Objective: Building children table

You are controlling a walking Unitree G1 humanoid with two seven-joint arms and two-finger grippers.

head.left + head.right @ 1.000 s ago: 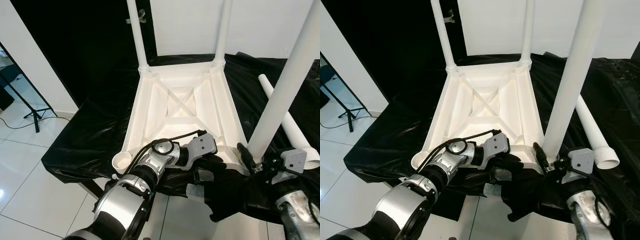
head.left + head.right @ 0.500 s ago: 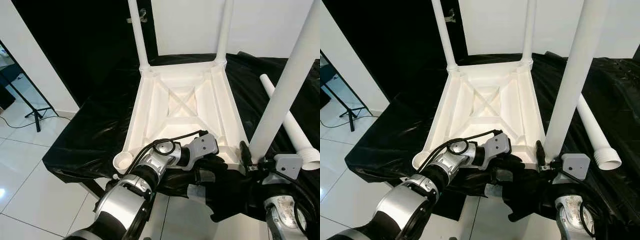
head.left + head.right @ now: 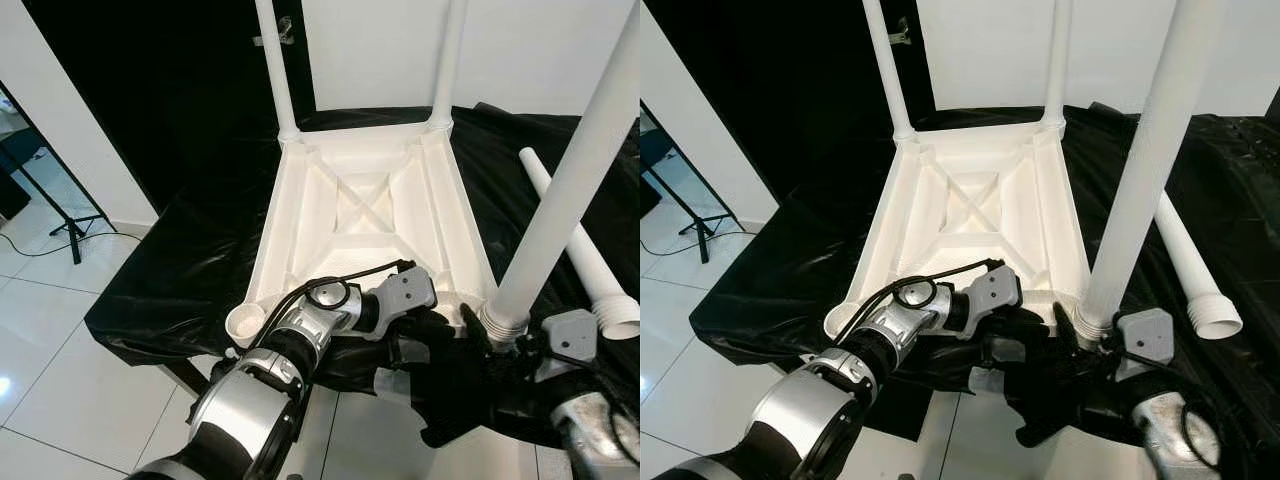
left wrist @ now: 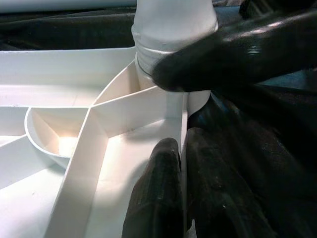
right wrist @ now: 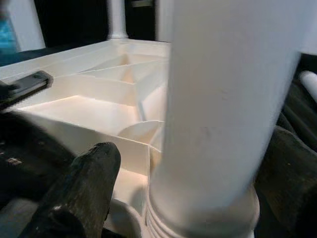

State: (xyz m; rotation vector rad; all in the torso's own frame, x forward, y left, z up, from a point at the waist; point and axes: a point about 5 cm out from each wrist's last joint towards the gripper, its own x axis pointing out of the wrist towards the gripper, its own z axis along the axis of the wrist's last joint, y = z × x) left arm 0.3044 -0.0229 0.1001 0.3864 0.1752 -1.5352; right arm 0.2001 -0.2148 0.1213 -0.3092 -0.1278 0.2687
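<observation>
Right now the right gripper [image 3: 1080, 335] is open around the base of a white table leg [image 3: 1145, 170], one black finger [image 5: 81, 191] on each side of the threaded end, with the leg leaning slightly over the near right corner socket of the upside-down white tabletop [image 3: 365, 215]. Left gripper [image 4: 185, 198] is closed on the tabletop's thin near rim right beside that corner, its fingers [image 4: 153, 198] pinching the wall from both sides. Moving outward, the tabletop lies ribs-up on a desk [image 3: 190, 270] draped in black sheeting, an X-shaped brace across its middle. Two legs already stand in the far corners, the far-left leg [image 3: 275, 65] and the far-right leg [image 3: 447, 60]. The near left socket [image 3: 245, 322] is open and round. A spare leg [image 3: 1185, 255] lies on the black sheet to the right, well apart from the tabletop. White tiled floor [image 3: 50, 330] shows at left, with a black stand [image 3: 65, 225] on it.
</observation>
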